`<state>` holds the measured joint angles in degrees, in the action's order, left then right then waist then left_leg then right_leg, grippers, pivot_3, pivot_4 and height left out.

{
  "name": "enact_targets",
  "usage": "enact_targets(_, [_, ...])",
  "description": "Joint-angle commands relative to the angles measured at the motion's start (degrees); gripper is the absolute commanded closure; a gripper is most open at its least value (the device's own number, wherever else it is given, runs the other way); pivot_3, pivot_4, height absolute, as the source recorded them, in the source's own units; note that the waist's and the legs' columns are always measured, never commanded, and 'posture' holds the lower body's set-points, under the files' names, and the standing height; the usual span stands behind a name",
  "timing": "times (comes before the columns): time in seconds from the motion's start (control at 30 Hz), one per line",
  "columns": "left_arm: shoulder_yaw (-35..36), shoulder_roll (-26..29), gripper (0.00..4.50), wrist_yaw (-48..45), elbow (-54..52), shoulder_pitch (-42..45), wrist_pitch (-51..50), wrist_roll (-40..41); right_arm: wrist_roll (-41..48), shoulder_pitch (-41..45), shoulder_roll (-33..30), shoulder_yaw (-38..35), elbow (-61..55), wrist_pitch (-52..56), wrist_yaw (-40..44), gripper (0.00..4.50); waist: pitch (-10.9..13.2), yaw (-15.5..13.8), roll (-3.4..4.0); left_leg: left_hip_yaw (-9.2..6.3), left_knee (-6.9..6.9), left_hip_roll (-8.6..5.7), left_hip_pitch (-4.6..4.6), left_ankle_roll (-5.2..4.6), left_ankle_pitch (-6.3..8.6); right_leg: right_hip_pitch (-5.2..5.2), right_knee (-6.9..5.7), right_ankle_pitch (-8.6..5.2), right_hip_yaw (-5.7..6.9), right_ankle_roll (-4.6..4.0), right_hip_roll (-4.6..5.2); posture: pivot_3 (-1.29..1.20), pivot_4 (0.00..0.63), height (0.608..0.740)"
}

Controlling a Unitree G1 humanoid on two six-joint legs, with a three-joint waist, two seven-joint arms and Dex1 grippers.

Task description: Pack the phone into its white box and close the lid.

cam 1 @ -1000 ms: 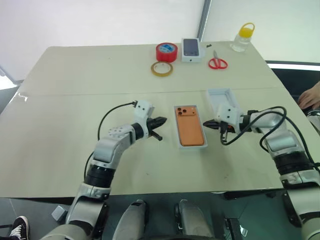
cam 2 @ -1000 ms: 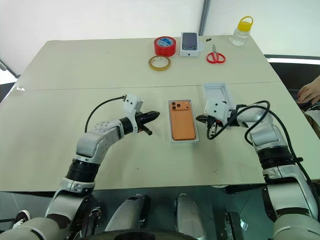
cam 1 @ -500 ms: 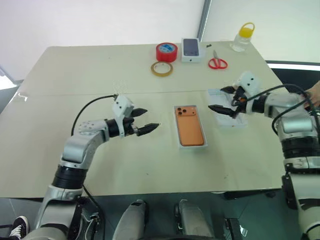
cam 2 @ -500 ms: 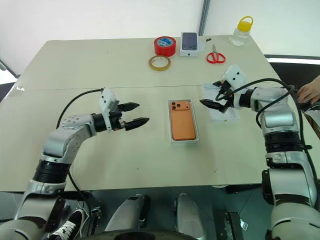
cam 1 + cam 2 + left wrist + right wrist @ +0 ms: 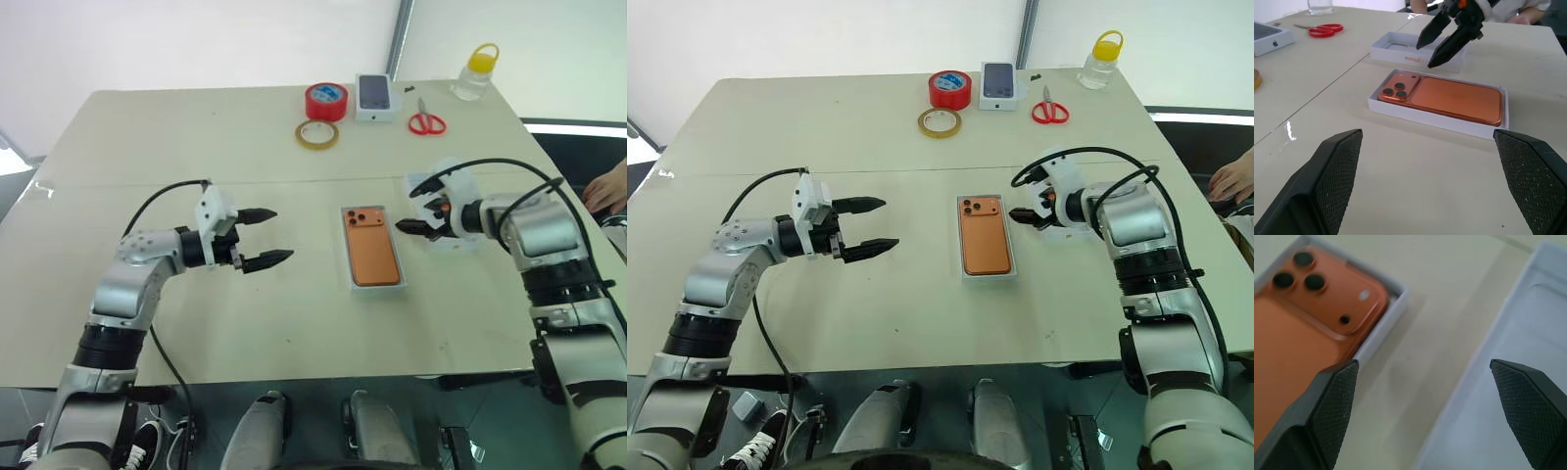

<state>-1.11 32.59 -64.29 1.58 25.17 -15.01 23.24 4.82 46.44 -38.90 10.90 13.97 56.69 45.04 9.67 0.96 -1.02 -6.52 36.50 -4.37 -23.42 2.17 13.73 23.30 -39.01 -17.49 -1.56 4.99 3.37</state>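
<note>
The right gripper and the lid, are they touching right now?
Apart. The left wrist view shows the right gripper open, fingertips hanging above the lid with clear space beneath them.

Left pincer [image 5: 266,236] level, fingers spread wide, right pincer [image 5: 417,207] angled downward, fingers apart

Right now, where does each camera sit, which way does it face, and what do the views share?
Left and right eye views: on the head, looking forward and down over the table; both arms show.
Left wrist view: along the open left gripper toward the phone in the white box; right gripper beyond.
Right wrist view: over the open right gripper, down between the white box and the lid.
All share the phone.
</note>
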Motion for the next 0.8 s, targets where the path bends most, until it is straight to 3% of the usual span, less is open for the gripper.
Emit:
enact_targets(0.03, [1.76,1.02,0.0,-2.16,-2.75,-1.33,3.35,1.39,-1.81,3.08,-0.85,-0.5,0.38,5.02,-3.26,0.01,0.0,-0.04,0.0,0.0,0.0,0.0,0.0,-0.01,0.0,0.0,0.0,0.0,0.0,0.0,0.0,0.0,0.15,0.74])
enact_targets(0.2, [1.69,1.22,0.0,-2.82,-4.04,-3.73,4.47,1.69,-2.62,6.79,0.45,0.96,1.93,13.38,-6.43,0.01,0.0,0.14,0.01,0.0,-0.04,0.0,-0.01,-0.03,0.02,0.03,0.0,0.0,-0.01,-0.01,0.0,0.0,0.15,0.74])
enact_targets(0.47, [1.32,0.28,0.0,0.19,-6.13,-5.46,0.97,2.61,-1.03,13.05,-1.05,8.83,4.27,22.3,-2.93,0.01,0.02,0.13,0.05,0.01,-0.1,0.0,-0.01,-0.06,0.03,0.07,-0.01,0.0,-0.02,-0.01,0.01,0.0,0.15,0.74])
enact_targets(0.8, [1.65,-0.68,0.0,2.21,-8.57,-7.49,2.59,2.47,1.91,19.26,5.78,2.35,9.61,31.14,-8.73,0.01,0.03,0.16,0.07,0.01,-0.17,0.0,-0.01,-0.06,0.04,0.13,-0.04,0.01,-0.04,-0.02,0.0,0.0,0.15,0.74])
